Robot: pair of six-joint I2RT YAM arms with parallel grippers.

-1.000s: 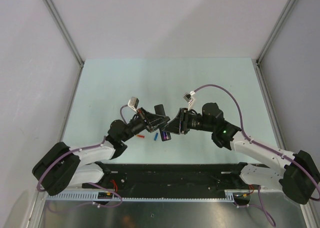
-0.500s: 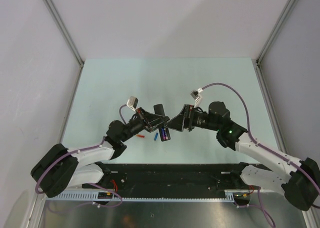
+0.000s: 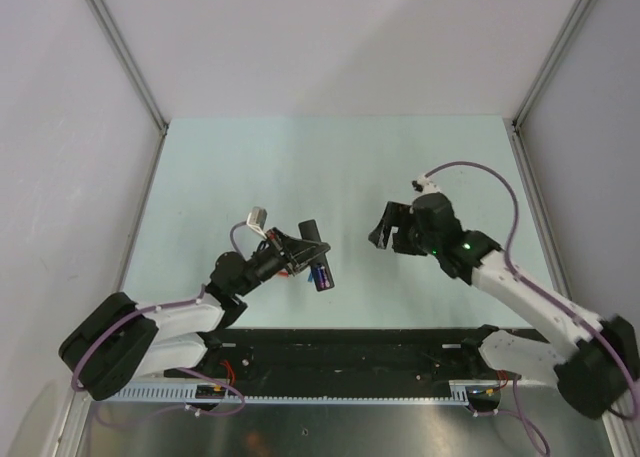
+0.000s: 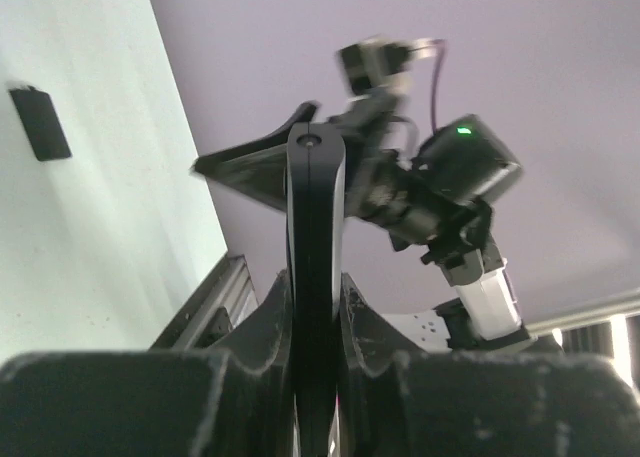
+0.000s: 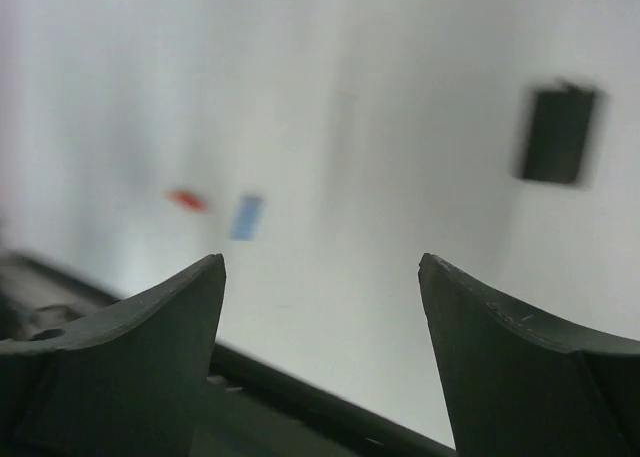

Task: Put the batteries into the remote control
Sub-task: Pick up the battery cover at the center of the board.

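Black remote control (image 4: 315, 207) clenched in left gripper (image 4: 315, 317) (seen edge-on), right gripper (image 5: 320, 322) released, well apart.

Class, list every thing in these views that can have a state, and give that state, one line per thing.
left tool: shut on the remote control.
remote control: gripped, raised above the table, edge-on to the left wrist camera.
right tool: open, holding nothing.
battery: appears seated in the remote control's back; a second one cannot be made out.
black flat piece: lying loose on the table.
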